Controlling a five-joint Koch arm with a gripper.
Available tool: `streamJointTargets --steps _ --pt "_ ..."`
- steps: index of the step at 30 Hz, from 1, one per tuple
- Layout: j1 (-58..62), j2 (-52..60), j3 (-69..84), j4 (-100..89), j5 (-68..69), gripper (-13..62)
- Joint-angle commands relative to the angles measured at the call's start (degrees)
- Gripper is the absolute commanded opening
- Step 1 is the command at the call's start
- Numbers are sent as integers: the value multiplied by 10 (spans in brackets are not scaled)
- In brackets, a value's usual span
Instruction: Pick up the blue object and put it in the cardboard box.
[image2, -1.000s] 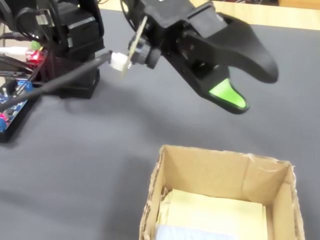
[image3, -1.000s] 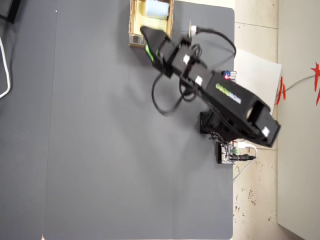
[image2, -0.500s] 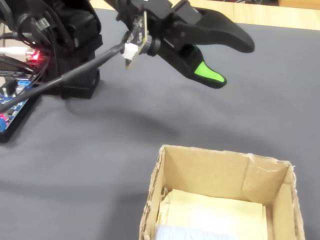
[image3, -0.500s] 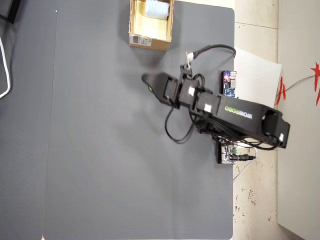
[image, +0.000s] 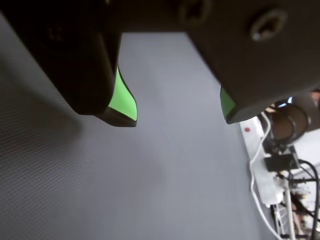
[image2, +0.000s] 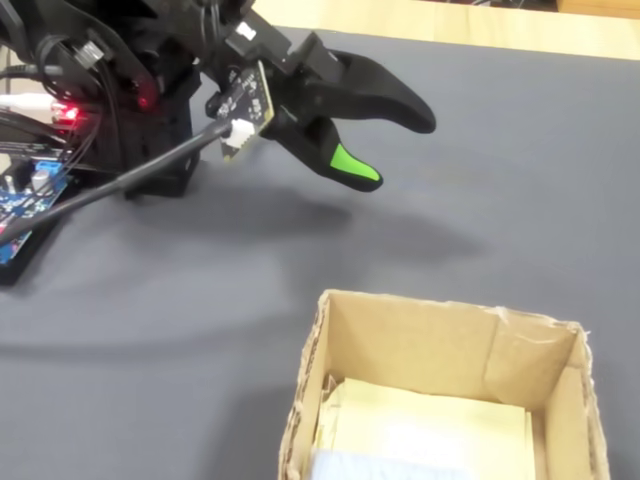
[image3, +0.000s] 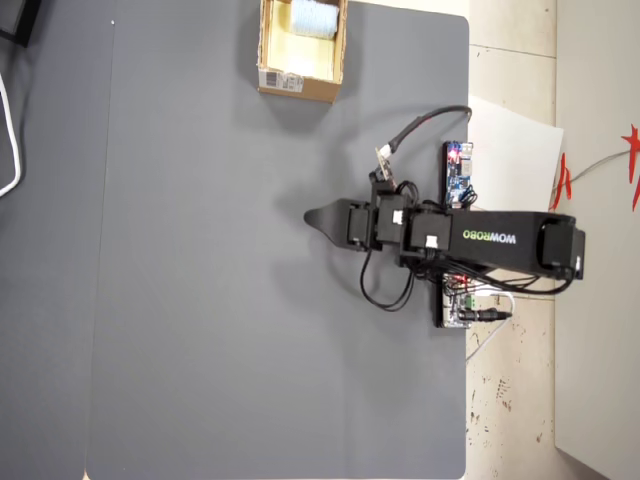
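Note:
The pale blue object (image3: 312, 18) lies inside the tan cardboard box (image3: 268, 45) at the top of the overhead view. In the fixed view only a strip of the blue object (image2: 390, 468) shows, on the box's pale floor behind the box wall (image2: 420, 340). My gripper (image: 178, 119) is open, with green pads (image: 124, 100) and only bare grey mat between them. It hovers over the mat well away from the box, seen as the gripper (image2: 398, 150) in the fixed view and the gripper (image3: 312, 216) in the overhead view.
A dark-blue circuit board (image3: 458, 172) and cables sit by the arm's base at the mat's right edge. A white power strip with wires (image: 260, 165) lies past the mat edge. A white cable (image3: 8, 130) curves at the far left.

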Motion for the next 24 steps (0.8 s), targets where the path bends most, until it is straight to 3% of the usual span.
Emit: streamJointTargets --steps 1,24 --pt "-6 48 -7 -46 16 332" --pt "-19 50 112 -33 18 337"
